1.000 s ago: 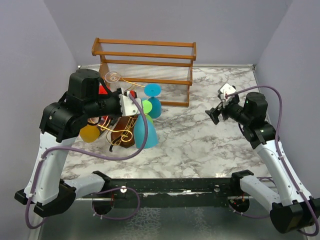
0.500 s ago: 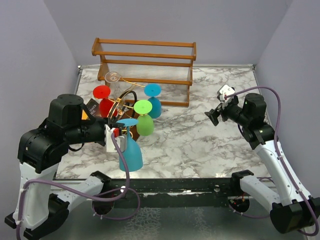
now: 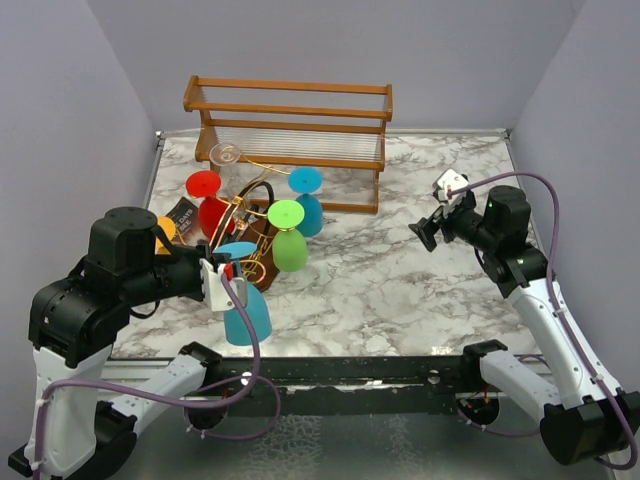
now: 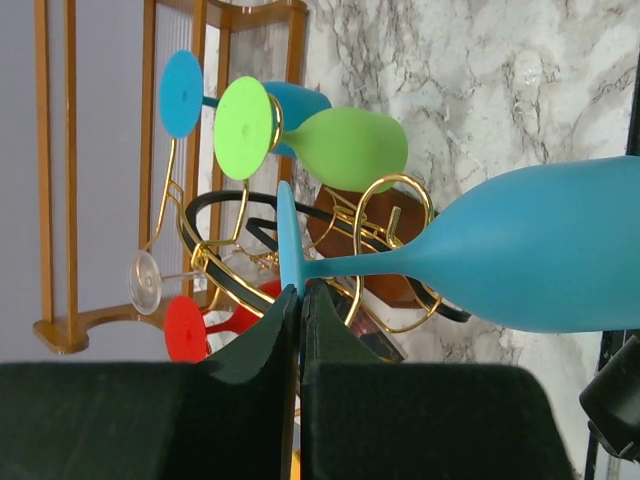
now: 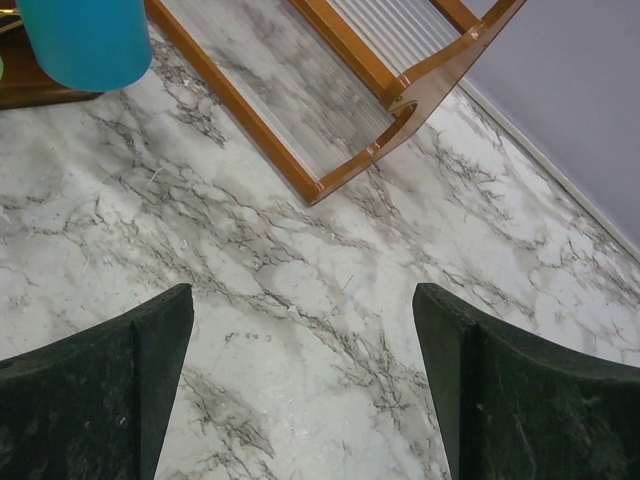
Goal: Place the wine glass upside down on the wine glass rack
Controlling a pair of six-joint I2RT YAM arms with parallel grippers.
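My left gripper [image 3: 222,272] is shut on the flat foot of a blue wine glass [image 3: 245,315], which hangs bowl-down at the near left of the table. In the left wrist view the closed gripper [image 4: 300,290] pinches the foot's rim, and the blue wine glass [image 4: 540,255] stretches right. The wine glass rack [image 3: 250,215], gold wire loops on a dark brown base, stands just beyond it; it also shows in the left wrist view [image 4: 345,220]. My right gripper [image 3: 428,230] is open and empty above the marble at the right, fingers wide apart in its wrist view [image 5: 300,330].
Upside-down glasses sit at the rack: green [image 3: 290,250], teal [image 3: 308,210], red [image 3: 212,212], orange [image 3: 165,230] and a clear one [image 3: 226,155]. An orange-brown slatted wooden frame [image 3: 290,120] stands at the back. Grey walls close the left, right and back sides.
My left arm has drawn back toward the near left edge, carrying the blue glass away from the rack and lower. The right arm has barely moved.
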